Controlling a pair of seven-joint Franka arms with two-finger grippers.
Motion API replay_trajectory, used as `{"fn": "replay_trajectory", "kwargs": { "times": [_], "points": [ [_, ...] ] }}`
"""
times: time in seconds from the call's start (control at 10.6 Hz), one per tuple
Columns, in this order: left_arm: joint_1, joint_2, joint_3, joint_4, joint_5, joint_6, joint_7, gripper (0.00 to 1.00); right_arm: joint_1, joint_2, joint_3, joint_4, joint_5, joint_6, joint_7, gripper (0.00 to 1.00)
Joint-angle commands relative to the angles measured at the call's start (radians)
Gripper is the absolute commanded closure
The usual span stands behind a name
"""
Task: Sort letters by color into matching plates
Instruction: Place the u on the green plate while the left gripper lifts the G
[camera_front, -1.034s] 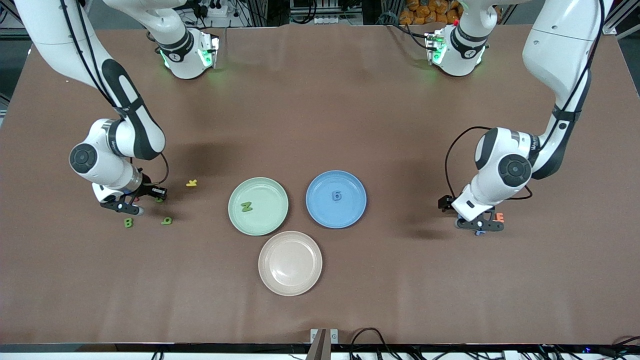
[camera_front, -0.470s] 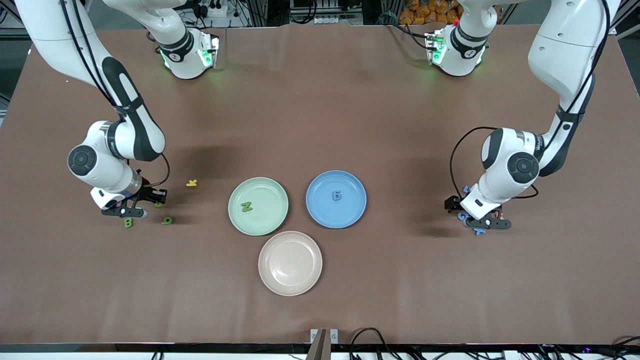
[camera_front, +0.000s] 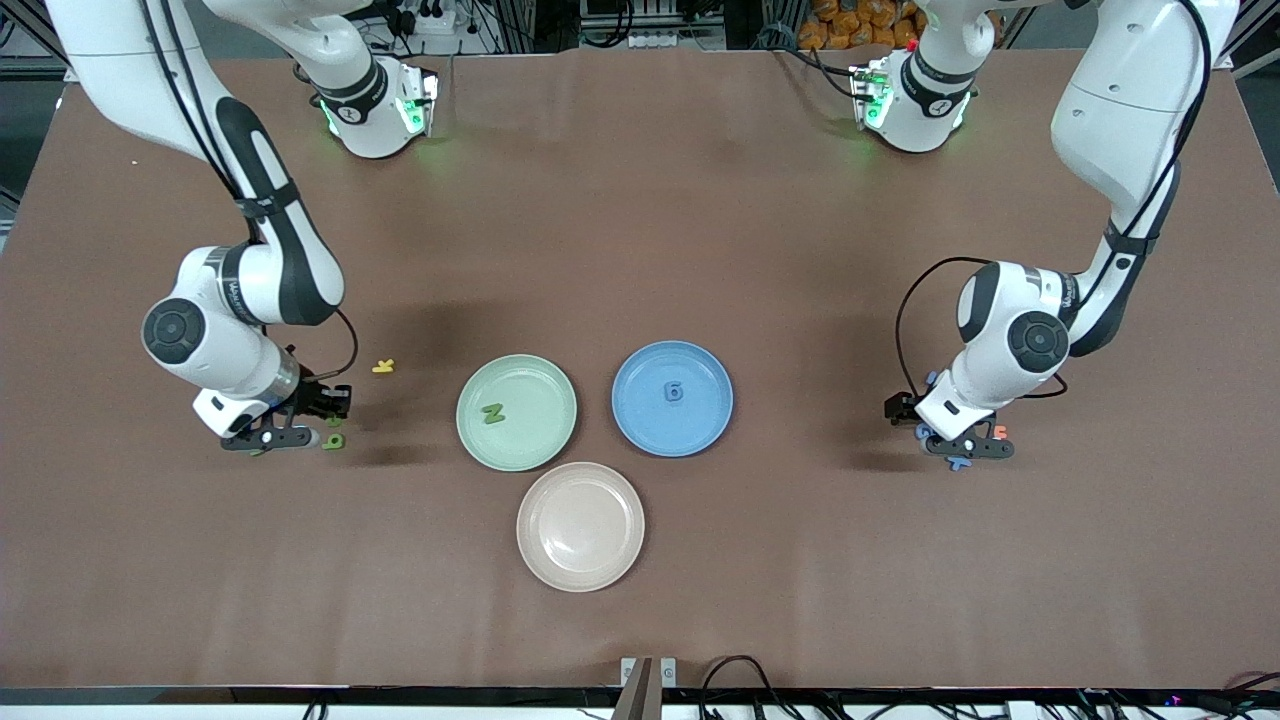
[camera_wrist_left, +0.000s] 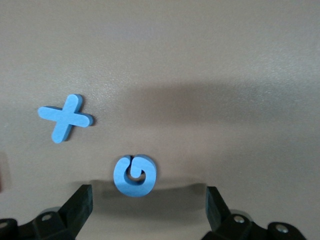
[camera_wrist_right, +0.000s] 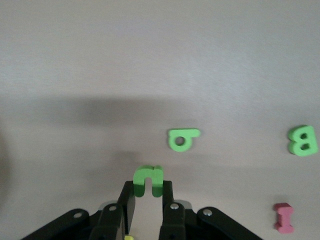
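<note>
A green U (camera_wrist_right: 148, 180) is seen clenched in the right gripper (camera_front: 283, 437) and lifted just clear of the table, over the letter cluster at the right arm's end; a second earlier that gripper was set lower among the letters. One more green letter is thereby judged to be on its way to the green plate (camera_front: 470, 440), where a green Z (camera_front: 493, 413) already lies. Left on the table beneath are a green "9" (camera_wrist_right: 183, 139), a green B (camera_wrist_right: 303, 139), a pink I (camera_wrist_right: 284, 218) and, nearer the robots' bases, a yellow K (camera_front: 383, 366).

At the other end, the left gripper (camera_front: 966, 449) has been lowered a little within the past second and is now held low with its fingers spread wide and empty, a blue G (camera_wrist_left: 134, 175) lying just ahead of the gap between them and a blue X (camera_wrist_left: 65, 117) near it. An orange letter (camera_front: 1000, 432) sits beside that gripper. The blue plate (camera_front: 640, 425) holds one blue letter (camera_front: 674, 391); the beige plate (camera_front: 535, 560) is bare.

Open brown table lies between each gripper and the plates, and nothing is seen in either carrying path. All letters sit well in from the table's edges.
</note>
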Motion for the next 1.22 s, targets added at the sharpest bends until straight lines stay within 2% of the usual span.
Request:
{"fn": "replay_trajectory", "kwargs": {
  "times": [0.0,0.56,0.66,0.75,0.85,1.13],
  "points": [
    [0.013,0.026,-0.004,0.033,0.024,0.010,0.039,0.00,0.065,-0.003,0.002,0.046,-0.001,-0.016,-0.004,0.80],
    [0.025,0.029,-0.001,0.039,0.024,0.009,0.073,0.00,0.207,0.020,0.001,0.126,0.001,-0.031,-0.012,0.80],
    [0.027,0.027,-0.001,0.039,0.024,0.009,0.086,0.41,0.225,0.033,0.001,0.151,0.001,-0.045,-0.012,0.80],
    [0.030,0.027,-0.001,0.039,0.024,0.007,0.092,0.97,0.246,0.049,0.001,0.181,0.001,-0.060,-0.010,0.80],
    [0.030,0.027,-0.001,0.039,0.024,0.007,0.092,1.00,0.268,0.067,0.001,0.207,-0.001,-0.074,-0.010,0.80],
    [0.024,0.027,-0.001,0.039,0.024,0.007,0.083,1.00,0.319,0.098,0.001,0.238,-0.004,-0.076,-0.010,0.80]
  ]
}}
